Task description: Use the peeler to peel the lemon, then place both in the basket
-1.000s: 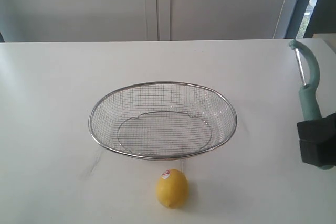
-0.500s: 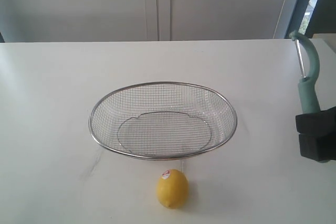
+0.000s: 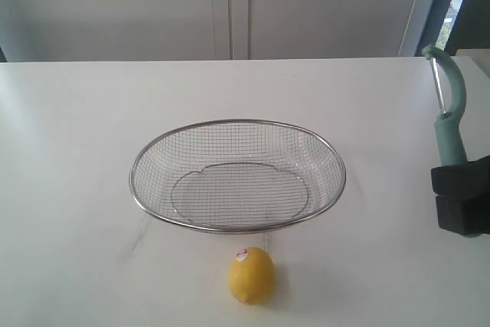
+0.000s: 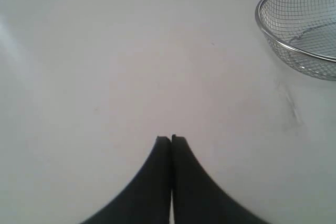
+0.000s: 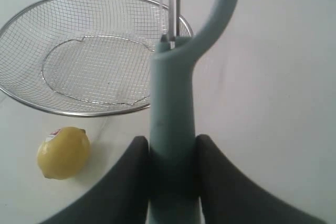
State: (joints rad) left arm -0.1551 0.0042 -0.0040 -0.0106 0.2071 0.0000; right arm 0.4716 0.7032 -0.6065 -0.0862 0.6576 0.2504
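Peeler (image 3: 449,116) upright in right gripper (image 3: 462,203), right of basket (image 3: 237,176).

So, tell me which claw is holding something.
The right claw, clamped on the handle of the slim pale teal-green peeler; the left claw is shut on nothing.
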